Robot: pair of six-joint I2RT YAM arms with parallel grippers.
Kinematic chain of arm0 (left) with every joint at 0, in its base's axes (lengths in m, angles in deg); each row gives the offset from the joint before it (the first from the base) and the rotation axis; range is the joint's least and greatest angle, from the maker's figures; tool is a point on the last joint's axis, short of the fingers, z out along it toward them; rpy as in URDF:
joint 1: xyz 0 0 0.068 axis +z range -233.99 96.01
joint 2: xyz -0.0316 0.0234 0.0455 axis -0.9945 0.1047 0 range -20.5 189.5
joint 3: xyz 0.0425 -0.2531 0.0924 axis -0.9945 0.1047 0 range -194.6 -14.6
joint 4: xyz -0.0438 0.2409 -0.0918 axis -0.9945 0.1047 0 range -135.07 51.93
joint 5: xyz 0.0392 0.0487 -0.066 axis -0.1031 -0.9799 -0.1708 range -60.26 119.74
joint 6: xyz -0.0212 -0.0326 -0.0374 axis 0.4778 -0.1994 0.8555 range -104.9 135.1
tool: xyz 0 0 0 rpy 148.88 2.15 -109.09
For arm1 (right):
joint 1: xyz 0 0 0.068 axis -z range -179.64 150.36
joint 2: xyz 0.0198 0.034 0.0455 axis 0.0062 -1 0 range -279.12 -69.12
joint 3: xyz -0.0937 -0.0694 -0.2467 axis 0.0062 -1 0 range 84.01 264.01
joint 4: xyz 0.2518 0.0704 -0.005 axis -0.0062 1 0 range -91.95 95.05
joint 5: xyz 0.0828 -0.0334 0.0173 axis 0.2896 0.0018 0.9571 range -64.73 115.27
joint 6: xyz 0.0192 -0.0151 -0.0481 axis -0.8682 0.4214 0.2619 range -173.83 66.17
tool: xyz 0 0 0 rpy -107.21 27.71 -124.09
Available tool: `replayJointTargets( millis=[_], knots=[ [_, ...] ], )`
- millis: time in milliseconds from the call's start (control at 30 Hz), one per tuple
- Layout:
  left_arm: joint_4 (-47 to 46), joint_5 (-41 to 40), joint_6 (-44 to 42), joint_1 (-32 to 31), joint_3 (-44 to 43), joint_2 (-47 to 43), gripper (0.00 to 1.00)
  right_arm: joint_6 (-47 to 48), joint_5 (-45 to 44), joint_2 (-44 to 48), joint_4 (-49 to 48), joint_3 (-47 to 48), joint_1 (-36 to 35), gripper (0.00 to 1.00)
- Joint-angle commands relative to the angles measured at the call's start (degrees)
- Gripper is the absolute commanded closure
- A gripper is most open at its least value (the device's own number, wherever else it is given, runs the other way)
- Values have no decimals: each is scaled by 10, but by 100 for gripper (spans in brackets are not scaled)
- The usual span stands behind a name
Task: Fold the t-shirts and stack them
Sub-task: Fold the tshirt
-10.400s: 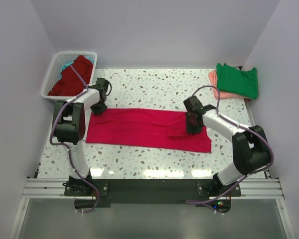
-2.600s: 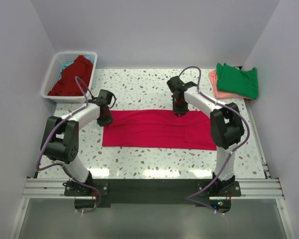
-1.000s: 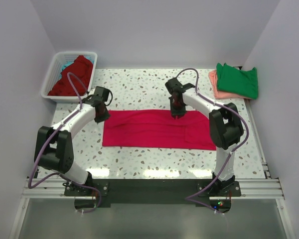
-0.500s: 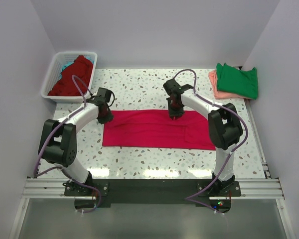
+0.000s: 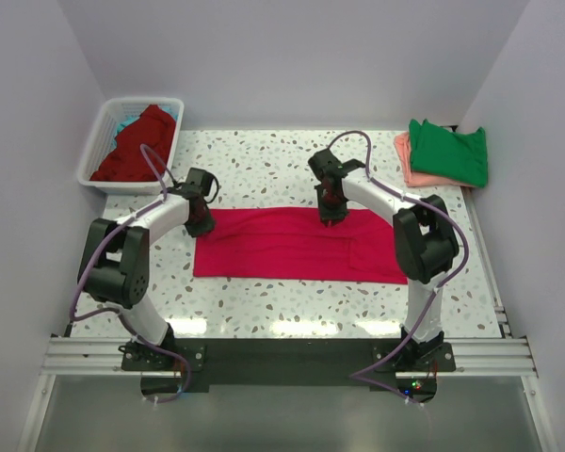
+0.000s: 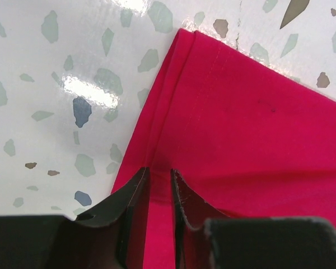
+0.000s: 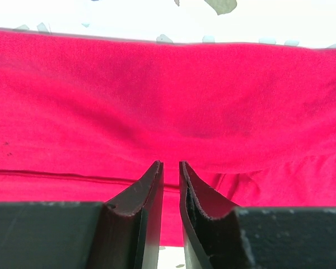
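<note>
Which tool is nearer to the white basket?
Left. The left tool sits at the crimson shirt's corner, not far from the basket; the right tool is farther right, at the shirt's far edge.

no text I can read anywhere, no labels, brands, nos. or signs in my views

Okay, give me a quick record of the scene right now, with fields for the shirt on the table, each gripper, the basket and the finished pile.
shirt on table: bright crimson-pink cloth t-shirt, lying as a long flat band on the speckled table
left gripper: slightly open at the shirt's far left corner
right gripper: slightly open just above the shirt's far edge, near its middle
basket: white slatted plastic basket, far left, holding a dark red shirt over a teal shirt
pile: green folded shirt on a salmon-pink shirt, far right
</note>
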Motion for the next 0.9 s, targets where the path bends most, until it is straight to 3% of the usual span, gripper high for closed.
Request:
replayJointTargets(
  millis=[0, 400, 667, 867],
  knots=[
    [0, -19, 17, -1, 2, 3, 74, 7, -10, 21, 5, 5, 0, 78],
    [-2, -6, 12, -1, 1, 28, 74, 3, -14, 21, 5, 1, 0, 79],
    [8, -29, 9, -2, -8, 14, 89, -2, -12, 22, 6, -4, -1, 80],
    [16, -46, 6, -1, -13, 3, 94, -4, -8, 19, 5, -1, 0, 80]
  ],
)
